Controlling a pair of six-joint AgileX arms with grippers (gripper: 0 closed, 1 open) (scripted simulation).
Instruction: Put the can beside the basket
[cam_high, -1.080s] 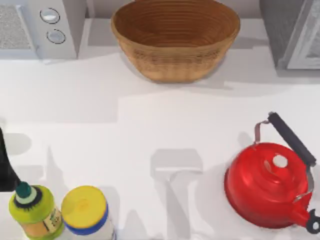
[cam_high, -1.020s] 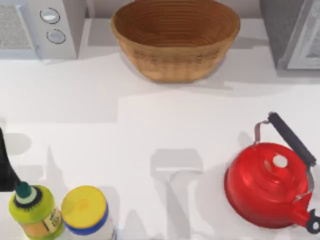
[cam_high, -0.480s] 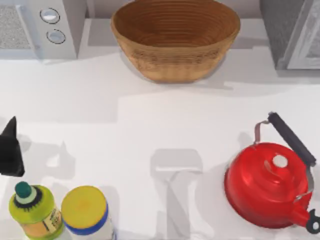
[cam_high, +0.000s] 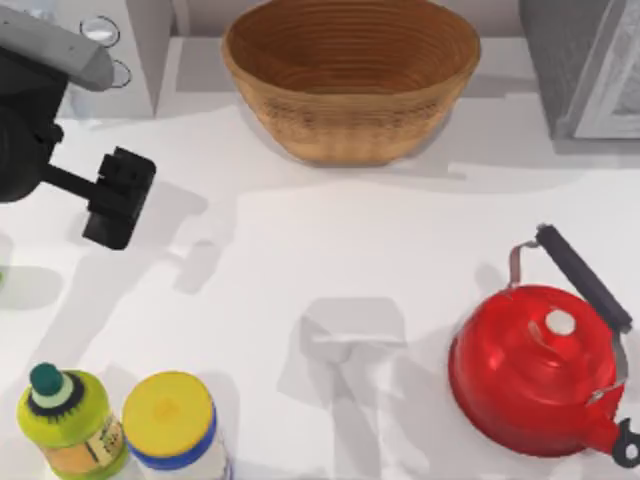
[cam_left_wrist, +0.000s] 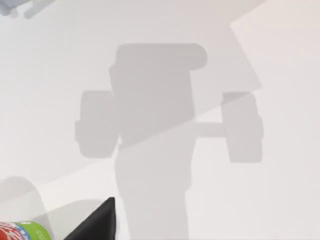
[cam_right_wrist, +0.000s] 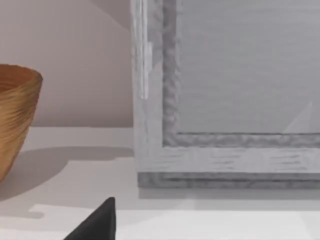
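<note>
White tabletop fills the scene from above, with pale walls and grey appliances ranged along its far edge. At the far middle the basket (cam_high: 350, 85) is set upright, its ribbed wicker bowl wider than anything else on the table. A grey box with 2 round knobs (cam_high: 105, 50) is placed at the far left corner, and a grey cabinet (cam_high: 585, 65) at the far right.

Near the front right a red kettle (cam_high: 540, 370) is seen, its dark handle tilted toward the far right. At the front left a green bottle (cam_high: 65, 420) with a dark cap is stood just beside a jar with a yellow lid (cam_high: 170, 420); both are well apart from the basket.

The left gripper (cam_high: 118, 198) is held above the table's left side, between the knobbed box and the bottle, and its shadow is cast on the bare white surface. Whether it is open or closed cannot be told.

In the left wrist view the can (cam_left_wrist: 17, 232) is caught at the frame's edge as a curved strip of green and red label, near a dark tip of the gripper; whether the 2 are touching cannot be told.

The right gripper (cam_right_wrist: 95, 224) is parked facing the grey cabinet, with the basket's side off to 1 side; its state cannot be told.
</note>
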